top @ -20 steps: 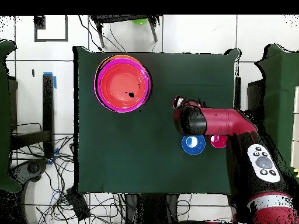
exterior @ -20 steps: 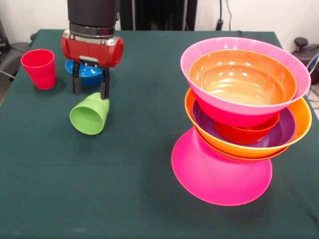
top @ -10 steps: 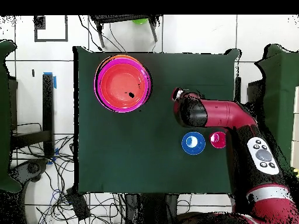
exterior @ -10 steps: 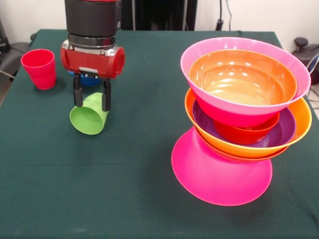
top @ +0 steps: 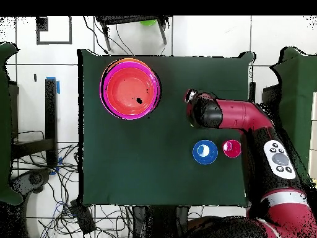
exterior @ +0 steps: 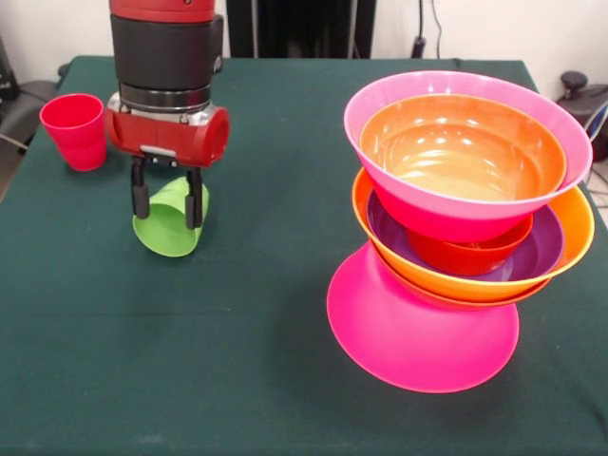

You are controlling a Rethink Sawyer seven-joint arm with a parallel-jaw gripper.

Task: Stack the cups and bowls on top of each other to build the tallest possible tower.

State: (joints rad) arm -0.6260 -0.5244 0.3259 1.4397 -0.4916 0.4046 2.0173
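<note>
Tower (exterior: 465,228): nearest the front cam, right side. Upturned hot pink bowl (exterior: 418,328) as base; nested upright above it, a large orange bowl (exterior: 570,237), purple bowl (exterior: 541,252), small red-orange bowl (exterior: 470,256), second hot pink bowl (exterior: 456,204) and an orange-red bowl (exterior: 465,142) on top. Six bowls clearly seen (thin rim edges under the large orange one hint at more; can't count them).
Cups: two. Lime green cup (exterior: 169,218) lies on its side, mouth toward front cam, left of centre. Red cup (exterior: 75,131) stands upright, far left, well apart from the tower.
Gripper (exterior: 167,198): fingers open at the green cup, spread about as wide as the cup; can't tell whether the pads touch it.
Blue bowl (top: 205,152): one, loose, seen from overhead next to the red cup; hidden behind the arm in front view.
Change vs 0.5 s ago: gripper now lower and slightly nearer over the green cup; cup itself unmoved. Tower and red cup unchanged.
Surface: dark green cloth on table (exterior: 237,380).
Room: white tiled floor (top: 37,87) w/ loose cables (top: 56,173) round the table, overhead.
</note>
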